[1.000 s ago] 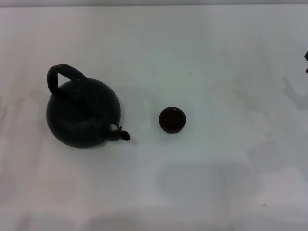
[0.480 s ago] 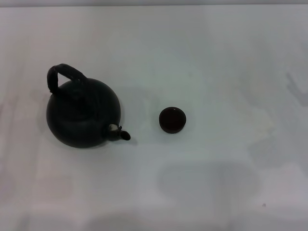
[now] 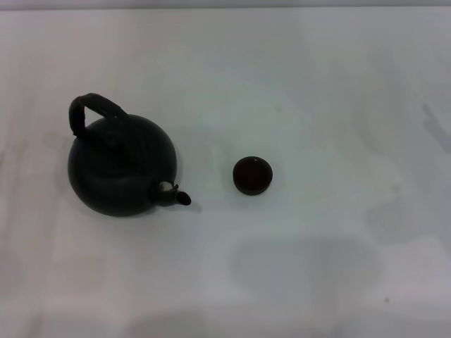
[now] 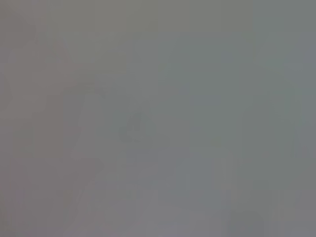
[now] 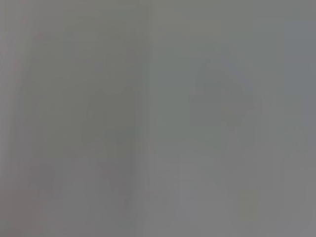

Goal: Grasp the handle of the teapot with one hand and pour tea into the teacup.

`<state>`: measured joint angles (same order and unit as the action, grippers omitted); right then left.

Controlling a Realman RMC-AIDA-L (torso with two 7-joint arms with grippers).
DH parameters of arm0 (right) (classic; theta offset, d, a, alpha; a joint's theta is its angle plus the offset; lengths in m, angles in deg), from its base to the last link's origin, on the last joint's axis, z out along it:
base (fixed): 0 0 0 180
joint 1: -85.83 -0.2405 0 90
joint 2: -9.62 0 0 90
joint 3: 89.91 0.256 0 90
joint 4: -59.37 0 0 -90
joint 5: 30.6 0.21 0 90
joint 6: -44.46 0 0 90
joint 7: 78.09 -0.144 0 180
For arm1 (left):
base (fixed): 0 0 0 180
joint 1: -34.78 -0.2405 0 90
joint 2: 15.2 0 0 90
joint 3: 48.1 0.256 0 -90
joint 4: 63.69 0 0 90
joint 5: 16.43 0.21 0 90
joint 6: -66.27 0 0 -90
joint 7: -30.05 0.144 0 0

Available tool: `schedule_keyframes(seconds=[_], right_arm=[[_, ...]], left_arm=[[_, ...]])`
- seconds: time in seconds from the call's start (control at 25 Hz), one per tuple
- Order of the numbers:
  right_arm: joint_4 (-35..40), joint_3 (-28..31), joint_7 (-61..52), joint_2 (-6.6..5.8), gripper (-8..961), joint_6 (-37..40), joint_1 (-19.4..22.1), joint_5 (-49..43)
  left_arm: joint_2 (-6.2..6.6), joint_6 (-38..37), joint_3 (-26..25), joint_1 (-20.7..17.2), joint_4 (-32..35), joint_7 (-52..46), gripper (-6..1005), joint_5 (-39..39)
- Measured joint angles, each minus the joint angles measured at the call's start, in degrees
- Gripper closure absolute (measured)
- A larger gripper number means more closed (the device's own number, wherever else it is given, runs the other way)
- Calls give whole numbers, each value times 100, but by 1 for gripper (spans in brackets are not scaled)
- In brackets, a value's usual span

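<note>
**Teapot and teacup stand apart on the white table**

Nearest us, we see the teapot [image 3: 121, 165] upright at the left, its stubby spout [image 3: 174, 194] pointing toward the teacup [image 3: 252, 175], which sits near but not touching. Farther back, the handle [image 3: 91, 110] arches over the pot. Neither gripper shows in any view, so we cannot tell their state.

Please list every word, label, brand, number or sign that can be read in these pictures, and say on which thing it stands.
None: no readable text in any view.
The teapot, its handle, the teacup and the table carry no visible writing or marks.
Both wrist views show only a plain grey surface; no gripper is in view.
</note>
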<state>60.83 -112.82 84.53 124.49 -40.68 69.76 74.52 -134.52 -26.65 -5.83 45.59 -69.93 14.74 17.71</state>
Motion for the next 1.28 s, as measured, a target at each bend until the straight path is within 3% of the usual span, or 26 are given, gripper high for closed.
schedule_keyframes(seconds=[0.92,1.28], right_arm=[[-93,52,-30,0,93,-77,10,78],[-202,87,-211,4,93,272,-26,80]], left_arm=[[9,23,19,-45,33,20,170,-6],[16,17,37,-84,53,132,170,-3]])
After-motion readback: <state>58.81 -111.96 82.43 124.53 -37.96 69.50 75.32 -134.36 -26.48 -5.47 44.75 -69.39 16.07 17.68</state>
